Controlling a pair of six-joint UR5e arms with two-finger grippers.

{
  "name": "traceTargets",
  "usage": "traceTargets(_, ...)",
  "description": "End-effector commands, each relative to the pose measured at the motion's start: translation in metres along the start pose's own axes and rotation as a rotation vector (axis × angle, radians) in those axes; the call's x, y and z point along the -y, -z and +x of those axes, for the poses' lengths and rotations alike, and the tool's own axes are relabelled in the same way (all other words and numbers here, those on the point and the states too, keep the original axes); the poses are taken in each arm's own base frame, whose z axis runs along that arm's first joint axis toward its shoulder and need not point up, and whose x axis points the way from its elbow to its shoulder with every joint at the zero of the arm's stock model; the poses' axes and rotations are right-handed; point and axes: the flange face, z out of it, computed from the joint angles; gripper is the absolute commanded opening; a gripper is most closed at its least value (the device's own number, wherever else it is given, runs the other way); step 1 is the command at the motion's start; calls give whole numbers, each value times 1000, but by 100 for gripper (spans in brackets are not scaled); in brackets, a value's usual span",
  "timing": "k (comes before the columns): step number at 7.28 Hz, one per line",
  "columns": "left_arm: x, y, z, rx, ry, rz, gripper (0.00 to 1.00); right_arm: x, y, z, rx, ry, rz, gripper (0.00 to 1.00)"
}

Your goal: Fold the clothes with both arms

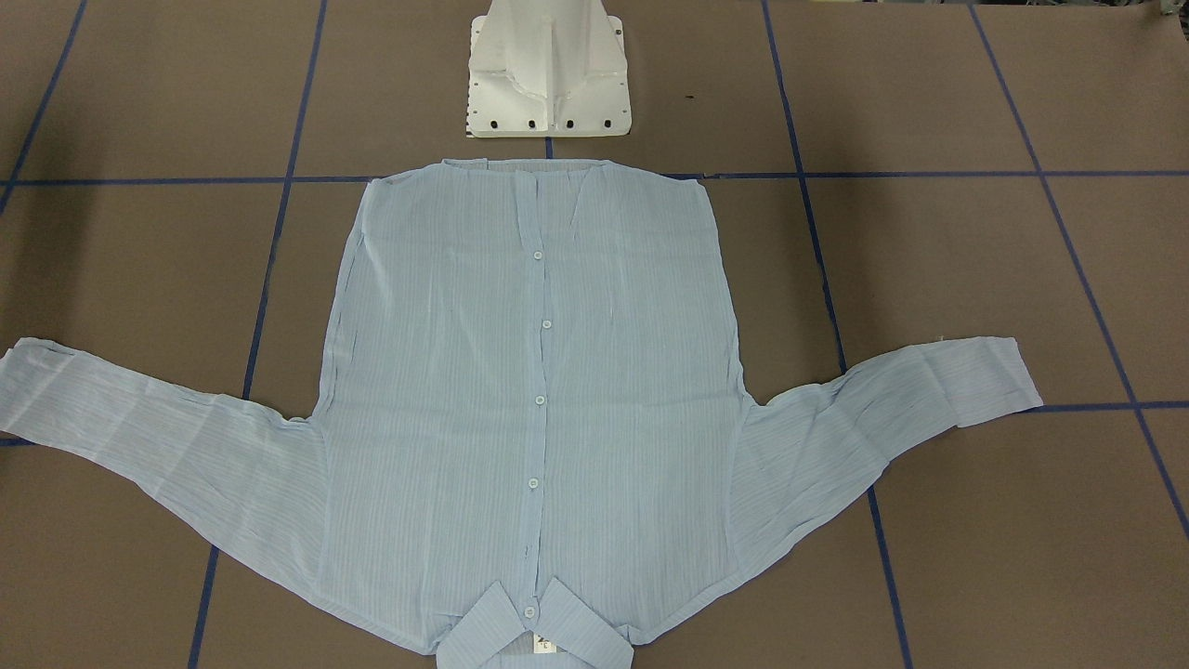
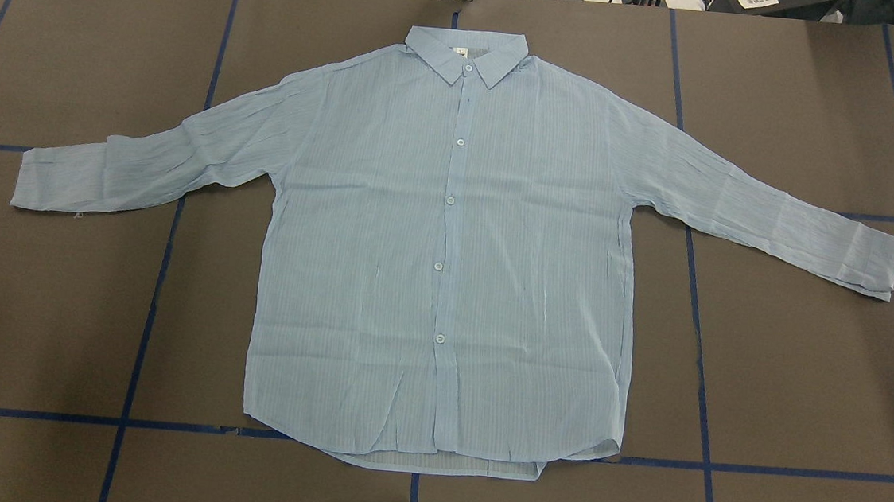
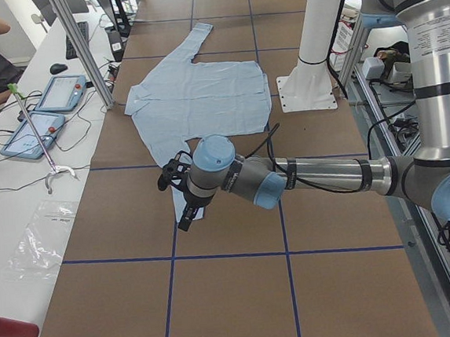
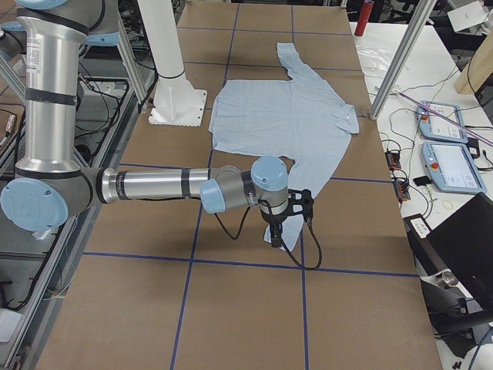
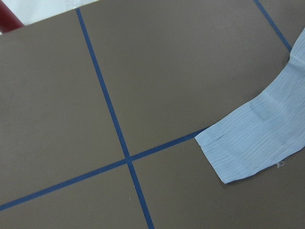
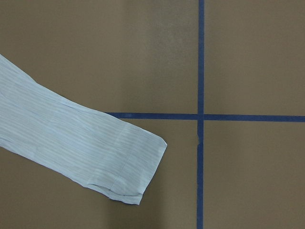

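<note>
pale-blue shirt spread flat; left gripper, right gripper above its sleeve ends; opening: cannot tell; both holding nothing.

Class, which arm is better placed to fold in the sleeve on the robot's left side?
Left. Its hand hangs over that sleeve's cuff, which shows in its wrist view; the right arm is over the other sleeve.

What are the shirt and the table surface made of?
Shirt: thin woven fabric, maybe light cotton or a blend. It looks matte, with fine stripes and soft crinkles in the sleeves. Table covering: looks like brown kraft paper or a similar sheet, flat and without gloss. Grid lines: probably blue tape.
</note>
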Motion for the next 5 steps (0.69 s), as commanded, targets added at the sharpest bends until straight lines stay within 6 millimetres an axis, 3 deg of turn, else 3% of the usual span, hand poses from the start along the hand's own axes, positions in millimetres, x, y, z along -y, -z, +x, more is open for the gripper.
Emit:
traceTargets(1,-3,-2,-5,-10,-1,-6,100,-7,-14,2,-23,-20,-51,100)
traceTargets(2,-8,-6,-11,1,12,-12,100,-8,-14,0,-12,-18,-54,100)
traceTargets(3,-9,4,-1,2,-6,8,100,-8,-16,1,-11,-18,-56,100)
traceTargets(5,-8,4,1,-6,-17,16,100,-11,-34,12,-15,-41,-84,100)
